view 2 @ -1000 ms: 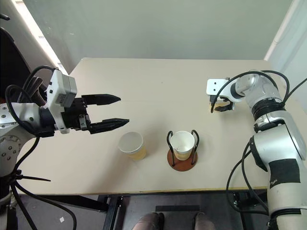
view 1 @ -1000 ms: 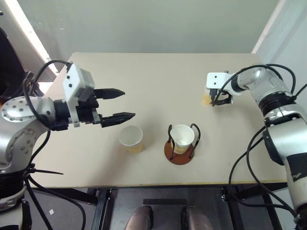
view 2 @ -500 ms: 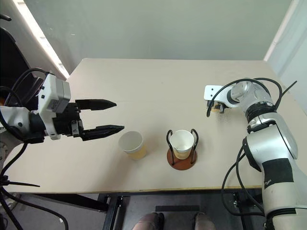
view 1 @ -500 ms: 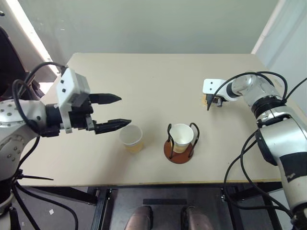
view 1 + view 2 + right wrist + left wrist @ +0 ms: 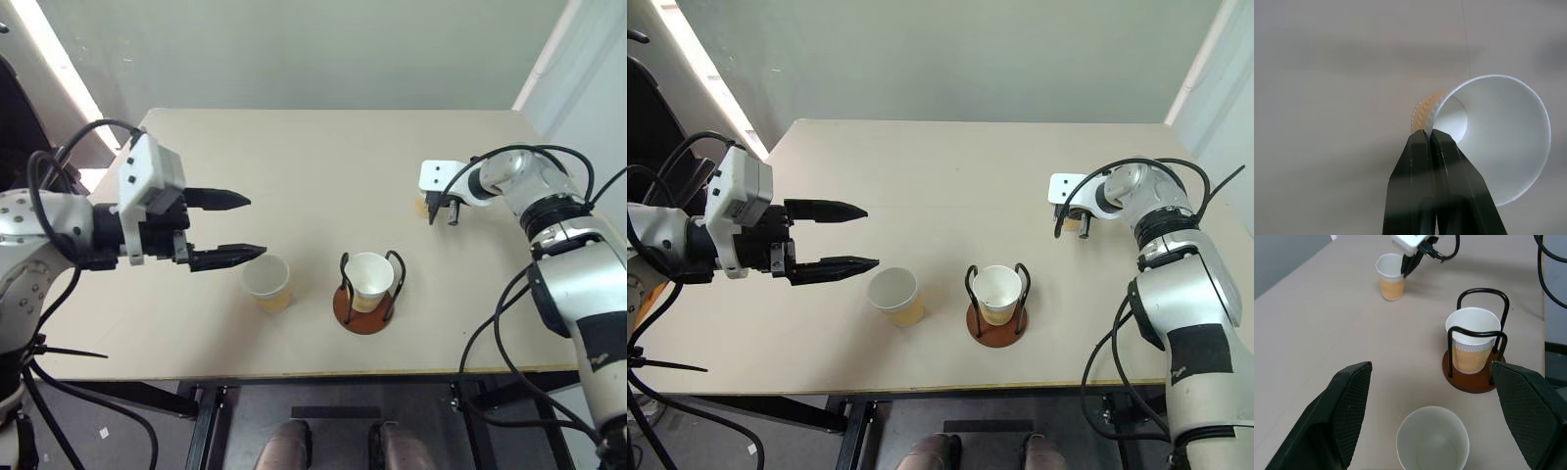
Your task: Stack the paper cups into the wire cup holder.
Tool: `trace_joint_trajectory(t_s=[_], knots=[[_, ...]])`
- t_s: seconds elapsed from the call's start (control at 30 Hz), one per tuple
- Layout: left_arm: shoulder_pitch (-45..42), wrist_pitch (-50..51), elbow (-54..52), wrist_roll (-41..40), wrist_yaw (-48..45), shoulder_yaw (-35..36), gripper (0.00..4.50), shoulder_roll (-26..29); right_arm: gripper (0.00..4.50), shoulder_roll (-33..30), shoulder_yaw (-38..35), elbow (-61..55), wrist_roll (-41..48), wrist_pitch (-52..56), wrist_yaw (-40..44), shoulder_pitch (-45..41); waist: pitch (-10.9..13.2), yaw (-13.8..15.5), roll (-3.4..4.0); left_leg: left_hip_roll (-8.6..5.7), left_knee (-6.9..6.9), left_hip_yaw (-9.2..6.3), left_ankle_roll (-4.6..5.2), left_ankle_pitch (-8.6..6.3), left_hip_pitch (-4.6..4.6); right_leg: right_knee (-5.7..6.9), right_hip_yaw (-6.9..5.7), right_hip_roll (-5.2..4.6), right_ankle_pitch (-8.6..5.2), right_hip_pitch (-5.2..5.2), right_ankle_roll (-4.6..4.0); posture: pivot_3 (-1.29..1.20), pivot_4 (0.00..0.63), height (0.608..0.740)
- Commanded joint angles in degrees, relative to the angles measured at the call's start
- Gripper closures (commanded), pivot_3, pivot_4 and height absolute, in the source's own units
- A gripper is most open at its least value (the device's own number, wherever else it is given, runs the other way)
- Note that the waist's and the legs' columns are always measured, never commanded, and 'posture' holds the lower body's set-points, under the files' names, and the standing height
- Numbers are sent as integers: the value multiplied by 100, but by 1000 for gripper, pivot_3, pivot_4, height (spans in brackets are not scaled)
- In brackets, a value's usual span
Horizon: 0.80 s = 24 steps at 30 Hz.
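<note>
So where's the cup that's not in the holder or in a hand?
The loose paper cup stands near the table's front edge, just left of the wire cup holder.

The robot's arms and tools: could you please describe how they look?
Both arms are silver-grey metal with black joints and loose black cables. Each wrist carries a white boxy camera housing. The left tool and right tool each have two tapered black fingers, with textured inner pads.

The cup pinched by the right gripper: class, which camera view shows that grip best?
The right wrist view: the right gripper is shut on the far cup, one finger inside the rim, one outside. The left wrist view shows that cup small, upright on the table. In both eye views the gripper's housing hides most of it.
</note>
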Motion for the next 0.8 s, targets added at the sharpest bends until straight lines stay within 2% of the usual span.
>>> trace_joint_trajectory(t_s=[0.03, 0.13, 0.2, 0.23, 0.33, 0.4, 0.6, 0.8], knots=[[-175, -117, -12, 6, -108, 53, 336, 61, 4446, -260, -363, -469, 377, -291, 629, -299, 1, 0, 1, 0, 0, 0, 0, 0, -1, -1, -1, 0, 0, 0, 0, 0, 150, 740], [-221, -99, 23, -145, -313, 160, 336, 118, 4446, -451, -784, -1278, 1112, -378, 1970, -407, 3, -2, 3, 0, -1, 0, 0, 0, -5, -4, -4, 0, -2, -1, -3, 0, 150, 740], [-231, -116, 92, -265, -535, 296, 336, 167, 4446, -609, -1086, -2449, 1895, 77, 3134, -219, 3, -9, 3, 1, -2, 1, -1, 1, -9, -6, -6, 3, -5, -4, -8, 0, 150, 740], [-227, -154, 138, -328, -679, 376, 336, 181, 4446, -782, -1070, -3255, 2496, 499, 3463, -46, 2, -10, 2, 2, -2, 0, -8, 13, -15, -8, -7, 8, -8, -9, -14, 0, 150, 740], [-238, -175, 198, -625, -990, 583, 336, 152, 4446, -1420, -852, -5464, 4398, 2046, 3654, 418, 1, 2, -1, 16, 1, -4, 4, 55, -22, -10, -9, 28, -36, -10, -57, 0, 150, 740], [-250, -207, 233, -588, -1045, 542, 336, 163, 4446, -1818, -781, -6496, 5066, 2575, 3654, 687, -1, 11, -4, 17, 3, -15, -4, 55, -23, -9, -7, 43, -56, 1, -67, 0, 150, 740], [-338, -296, 323, -472, -1106, 362, 336, 127, 4446, -2407, -548, -7576, 5350, 2773, 3654, 1155, 1, -2, -8, 50, 6, -22, -23, 58, -7, -2, -1, 77, -68, 7, -81, 0, 150, 740], [-363, -321, 352, -449, -1131, 328, 336, 122, 4446, -2489, -524, -7701, 5376, 2788, 3654, 1216, 1, -22, -8, 59, 3, -24, 26, 45, 25, 39, 0, 85, -75, 9, -106, 0, 150, 740]])
